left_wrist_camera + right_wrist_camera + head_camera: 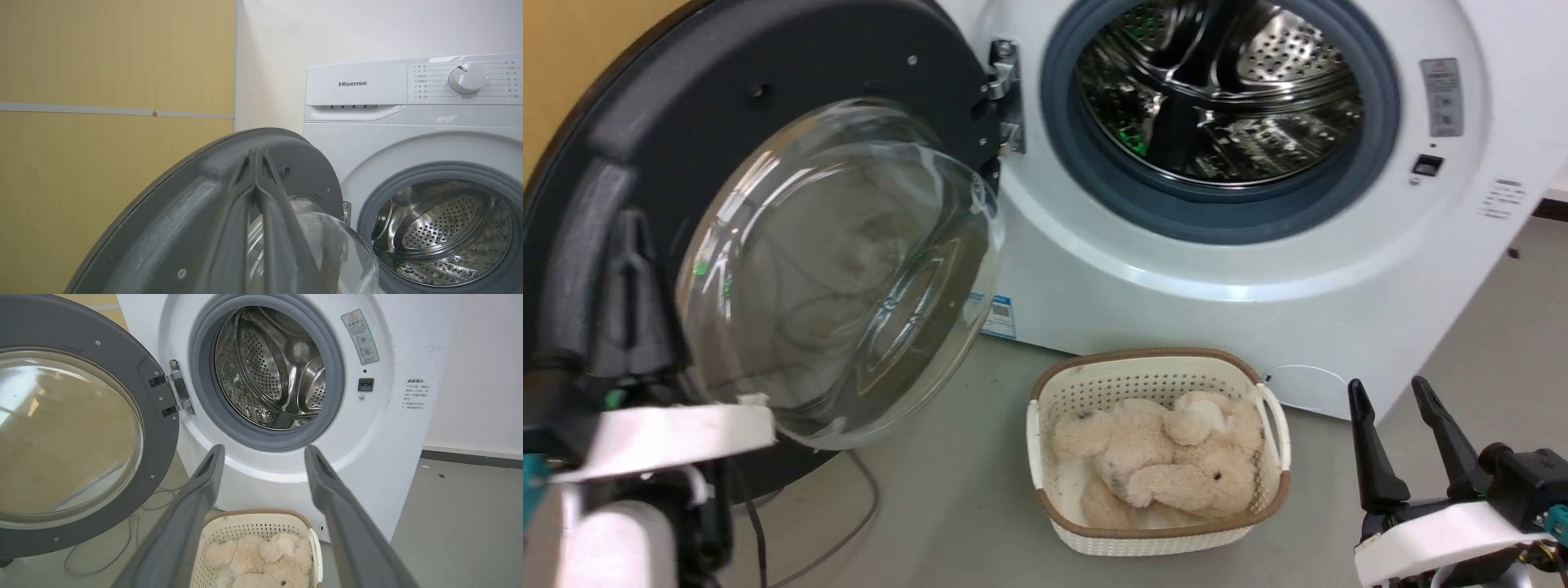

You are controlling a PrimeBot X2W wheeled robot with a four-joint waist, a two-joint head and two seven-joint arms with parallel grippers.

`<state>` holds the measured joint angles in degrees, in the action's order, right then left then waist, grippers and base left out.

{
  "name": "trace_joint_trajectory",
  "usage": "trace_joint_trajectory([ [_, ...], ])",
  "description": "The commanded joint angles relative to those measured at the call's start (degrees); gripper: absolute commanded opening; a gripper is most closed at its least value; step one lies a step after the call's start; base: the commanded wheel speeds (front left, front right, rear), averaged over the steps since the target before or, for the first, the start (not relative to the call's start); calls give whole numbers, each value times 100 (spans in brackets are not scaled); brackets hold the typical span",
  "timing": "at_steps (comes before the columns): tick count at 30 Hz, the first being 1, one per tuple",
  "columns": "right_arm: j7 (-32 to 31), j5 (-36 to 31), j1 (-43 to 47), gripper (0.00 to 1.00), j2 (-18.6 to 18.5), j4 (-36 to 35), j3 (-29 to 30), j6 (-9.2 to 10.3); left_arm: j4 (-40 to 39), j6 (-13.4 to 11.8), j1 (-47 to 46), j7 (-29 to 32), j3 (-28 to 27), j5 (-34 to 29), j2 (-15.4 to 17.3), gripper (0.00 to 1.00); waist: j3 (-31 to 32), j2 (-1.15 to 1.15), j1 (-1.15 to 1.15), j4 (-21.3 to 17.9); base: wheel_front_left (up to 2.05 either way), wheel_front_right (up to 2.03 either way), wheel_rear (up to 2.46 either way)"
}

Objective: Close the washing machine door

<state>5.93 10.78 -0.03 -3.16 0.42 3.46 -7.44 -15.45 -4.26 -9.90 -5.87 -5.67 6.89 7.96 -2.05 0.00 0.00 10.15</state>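
Note:
The washing machine stands with its steel drum exposed. Its door is swung wide open to the left, the clear glass bowl bulging toward me. My left gripper is shut with nothing in it. Its fingers lie over the black frame at the door's outer left edge; I cannot tell whether they touch it. In the left wrist view the gripper points up across the door, with the machine at the right. My right gripper is open, low at the right, apart from the door.
A cream basket holding a plush toy sits on the grey floor just before the machine, below the drum mouth. A thin cable trails on the floor under the door. A yellow wall stands behind the door.

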Motion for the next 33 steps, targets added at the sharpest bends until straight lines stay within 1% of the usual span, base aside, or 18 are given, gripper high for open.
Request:
trace_joint_trajectory([
  [1,54,64,-69,100,12,6,13,-2,-56,92,-163,-59,-171,140,-8,0,-20,0,0,122,0,0,0],
  [7,126,139,-58,100,14,50,15,-2,159,534,-492,-131,-868,616,-85,0,-63,0,0,371,0,0,0],
  [10,162,174,-43,100,14,93,12,-2,402,657,-667,-167,-1084,840,-54,0,-75,0,0,479,0,0,0],
  [13,198,212,-25,100,15,142,25,-2,770,720,-863,-123,-1166,1103,84,0,-90,0,0,583,0,0,0],
  [16,234,238,-26,100,16,189,44,-2,1098,760,-1081,-37,-1201,1210,345,0,-109,0,0,662,0,0,0],
  [21,294,329,-35,100,17,257,98,-3,1872,722,-1599,236,-1486,1718,632,0,-158,0,0,763,0,0,0],
  [26,354,416,-22,100,18,342,164,-3,2772,655,-2017,920,-1638,2285,907,0,-194,0,0,863,0,0,0],
  [28,377,454,-14,100,18,376,176,-3,3110,638,-2214,1269,-1733,2622,961,0,-206,0,0,900,0,0,0],
  [33,437,544,-11,100,19,453,195,-3,3716,816,-2449,2267,-1745,3315,1170,0,-235,0,0,987,0,0,0],
])
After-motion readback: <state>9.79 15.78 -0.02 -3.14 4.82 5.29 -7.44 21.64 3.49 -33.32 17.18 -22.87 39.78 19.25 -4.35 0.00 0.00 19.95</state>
